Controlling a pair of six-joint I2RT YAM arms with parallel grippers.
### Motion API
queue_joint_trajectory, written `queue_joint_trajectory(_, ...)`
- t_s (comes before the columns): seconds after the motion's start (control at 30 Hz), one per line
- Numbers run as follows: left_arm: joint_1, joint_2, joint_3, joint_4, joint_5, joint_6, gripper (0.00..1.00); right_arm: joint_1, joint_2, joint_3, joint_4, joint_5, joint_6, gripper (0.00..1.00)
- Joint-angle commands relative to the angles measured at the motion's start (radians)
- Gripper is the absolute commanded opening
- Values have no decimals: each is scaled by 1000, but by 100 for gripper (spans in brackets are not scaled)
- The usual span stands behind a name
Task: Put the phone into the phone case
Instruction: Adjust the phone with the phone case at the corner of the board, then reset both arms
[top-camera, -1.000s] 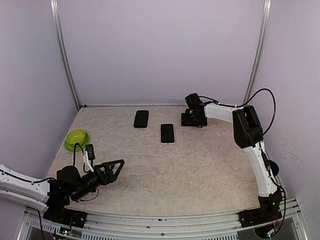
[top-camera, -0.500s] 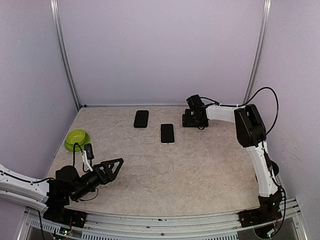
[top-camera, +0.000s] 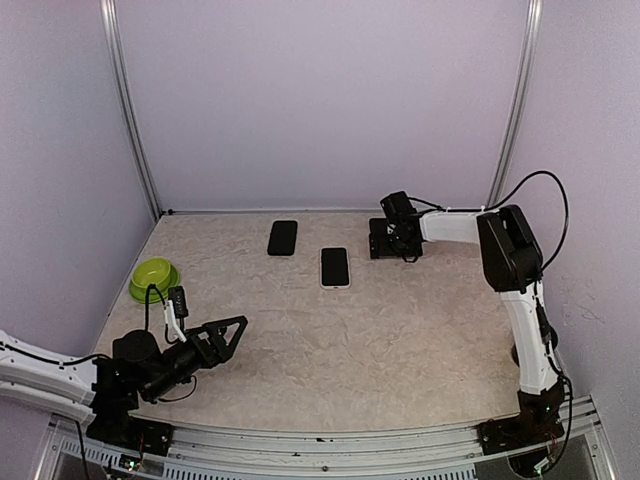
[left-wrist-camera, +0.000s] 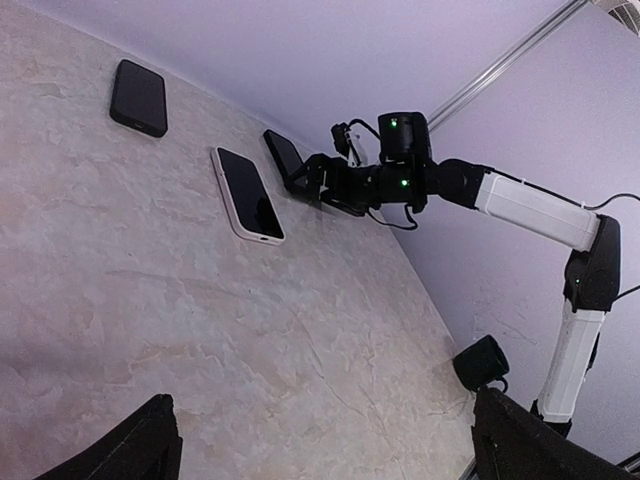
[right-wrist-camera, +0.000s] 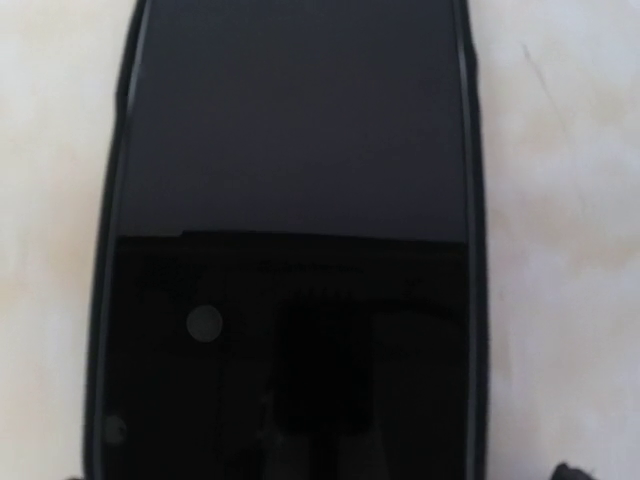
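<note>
A black phone (right-wrist-camera: 290, 240) with a dark case rim around its edges fills the right wrist view and lies flat on the table. My right gripper (top-camera: 392, 240) is low over it at the back right, with one fingertip (right-wrist-camera: 575, 470) just showing outside the phone's edge; the jaws stand wide and hold nothing. The phone's far end shows in the left wrist view (left-wrist-camera: 285, 160). A white-rimmed phone (top-camera: 335, 267) lies screen up at centre back. A black phone-shaped slab (top-camera: 282, 237) lies to its left. My left gripper (top-camera: 218, 338) is open and empty at the near left.
A green bowl (top-camera: 154, 275) sits at the left edge of the table. A black mug (left-wrist-camera: 482, 362) stands near the right arm's base. Purple walls and metal corner posts close in the back and sides.
My right gripper has slid a little to the right and towards the front over the black phone. The left arm has barely moved.
</note>
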Motion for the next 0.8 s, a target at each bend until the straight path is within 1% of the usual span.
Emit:
queue_joint_trajectory(0.0,-4,-45,118,-187,-84,50,99,16,-134,-166,-17,-77,-72,100)
queue_joint_trajectory(0.1,6,-61,222,-368,-150,83,99,28,-287,-320,43,-94,-88,100)
queue_joint_trajectory(0.2,54,-33,332,-521,-132,121,99,39,-456,-499,109,-81,-102,100)
queue_joint_trajectory(0.27,95,-10,382,-587,-113,143,99,42,-580,-603,137,-66,-105,100)
queue_joint_trajectory(0.3,114,5,401,-601,-108,153,99,45,-613,-650,143,-61,-106,100)
queue_joint_trajectory(0.43,208,50,454,-633,-68,175,99,68,-835,-824,173,-60,-107,100)
queue_joint_trajectory(0.63,346,152,551,-689,15,220,99,182,-1151,-977,187,11,-117,100)
queue_joint_trajectory(0.7,370,168,571,-701,22,257,99,219,-1267,-1043,193,41,-125,100)
queue_joint_trajectory(0.73,377,171,578,-705,16,268,99,232,-1351,-1074,196,51,-126,100)
queue_joint_trajectory(0.77,383,170,579,-706,7,274,99,235,-1390,-1104,198,53,-124,100)
